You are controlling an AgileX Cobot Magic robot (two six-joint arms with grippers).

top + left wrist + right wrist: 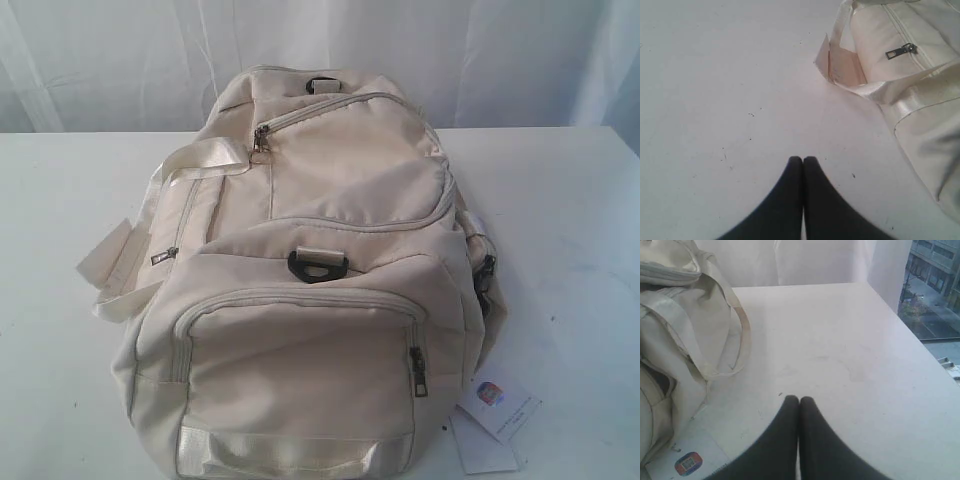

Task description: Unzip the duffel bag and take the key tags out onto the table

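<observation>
A large cream duffel bag (310, 290) lies on the white table (70, 200), filling the middle of the exterior view, with all its grey zippers closed. The key tags are out of view. Neither arm shows in the exterior view. In the left wrist view my left gripper (802, 159) is shut and empty above bare table, with the bag (910, 75) and its satin strap off to one side. My right gripper (799, 398) is likewise shut on nothing over bare tabletop, apart from the bag (675, 330).
A white paper hang tag (497, 408) with a coloured logo lies by the bag's near right corner, the same tag (687, 462) showing close to the right gripper. Loose straps (125, 265) trail off the bag's left side. A white curtain hangs behind the table.
</observation>
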